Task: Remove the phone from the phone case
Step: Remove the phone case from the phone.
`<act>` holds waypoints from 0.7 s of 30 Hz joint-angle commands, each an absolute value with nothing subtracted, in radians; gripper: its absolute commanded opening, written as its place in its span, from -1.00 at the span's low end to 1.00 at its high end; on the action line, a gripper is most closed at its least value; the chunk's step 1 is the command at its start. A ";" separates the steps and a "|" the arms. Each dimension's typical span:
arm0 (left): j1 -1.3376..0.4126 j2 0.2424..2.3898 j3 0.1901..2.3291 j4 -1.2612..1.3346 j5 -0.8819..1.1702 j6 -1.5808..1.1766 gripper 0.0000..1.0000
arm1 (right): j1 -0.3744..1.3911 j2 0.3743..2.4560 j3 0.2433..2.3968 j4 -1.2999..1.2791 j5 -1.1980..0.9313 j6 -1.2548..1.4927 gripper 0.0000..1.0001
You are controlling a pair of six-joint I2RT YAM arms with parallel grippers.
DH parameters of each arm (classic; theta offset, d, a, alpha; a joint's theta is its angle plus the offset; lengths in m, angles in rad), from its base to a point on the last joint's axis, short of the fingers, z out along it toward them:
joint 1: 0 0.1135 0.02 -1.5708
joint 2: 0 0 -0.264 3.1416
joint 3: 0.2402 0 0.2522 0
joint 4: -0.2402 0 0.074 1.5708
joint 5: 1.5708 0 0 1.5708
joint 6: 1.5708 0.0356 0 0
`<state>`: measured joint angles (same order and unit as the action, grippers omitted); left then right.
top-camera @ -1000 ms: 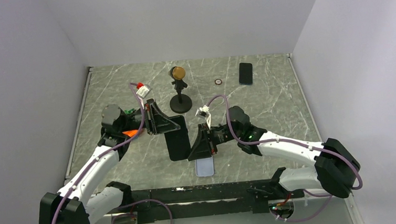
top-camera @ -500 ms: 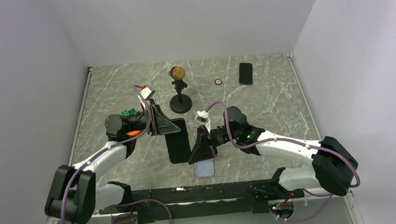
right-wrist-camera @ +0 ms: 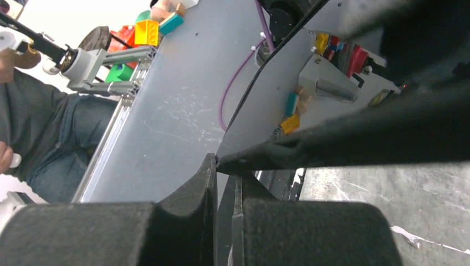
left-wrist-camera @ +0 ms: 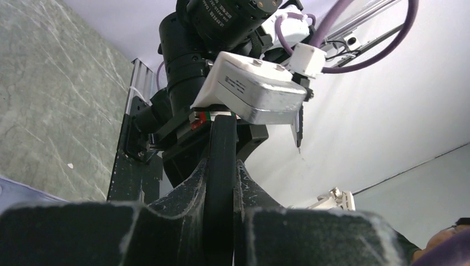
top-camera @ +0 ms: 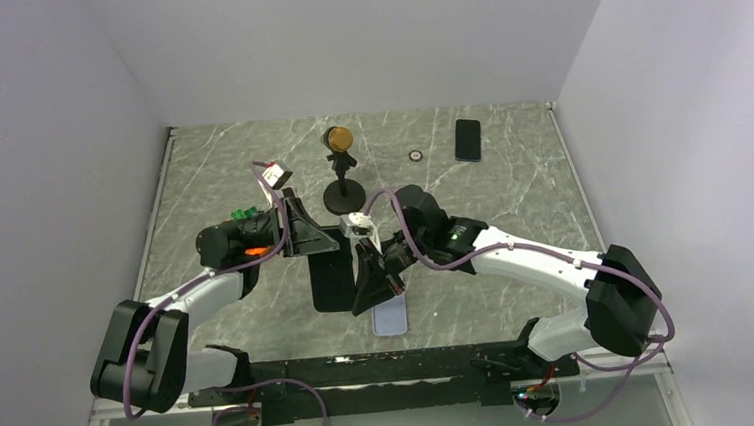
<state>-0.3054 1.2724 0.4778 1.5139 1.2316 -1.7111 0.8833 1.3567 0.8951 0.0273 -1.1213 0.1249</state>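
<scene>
A black phone in its case (top-camera: 335, 279) is held off the table between both arms, long side running near to far. My left gripper (top-camera: 335, 244) is shut on its far end; in the left wrist view the slab (left-wrist-camera: 221, 160) stands edge-on between the pads of the left gripper (left-wrist-camera: 221, 188). My right gripper (top-camera: 365, 296) is shut on the thin right edge of the case; in the right wrist view the right gripper (right-wrist-camera: 224, 221) pinches a thin dark lip (right-wrist-camera: 226, 199). I cannot tell phone from case.
A pale blue-grey slab (top-camera: 390, 318) lies flat on the table just under my right gripper. A black stand with an orange ball top (top-camera: 342, 170) is behind the grippers. A small ring (top-camera: 414, 155) and a second dark phone (top-camera: 467, 139) lie at the back right.
My right arm has swung its wrist left and farther back, twisting the gripper against the black slab's right edge. My left arm has shifted slightly; my left gripper stayed shut and my right one closed further.
</scene>
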 commanded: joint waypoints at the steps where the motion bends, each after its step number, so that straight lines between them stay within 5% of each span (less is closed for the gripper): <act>1: -0.365 1.234 0.486 1.663 1.156 -1.917 -1.00 | 0.878 1.391 1.035 0.032 -0.816 -0.150 -1.00; 13: -0.391 1.239 0.488 1.656 1.131 -1.912 -1.00 | 0.905 1.294 0.963 0.169 -0.456 -0.113 -1.00; 18: -0.391 1.179 0.471 1.513 1.080 -1.789 -1.00 | 0.963 1.262 0.934 0.095 0.209 0.278 -1.00; 21: -0.391 1.072 0.468 1.219 1.033 -1.560 -1.00 | 0.971 1.221 0.881 -0.022 0.377 0.538 -1.00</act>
<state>-0.3218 1.2362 0.4740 1.4567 1.0889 -1.6272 1.0256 1.2453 0.9123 -0.1364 -0.3889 0.2203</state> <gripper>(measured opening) 0.178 0.096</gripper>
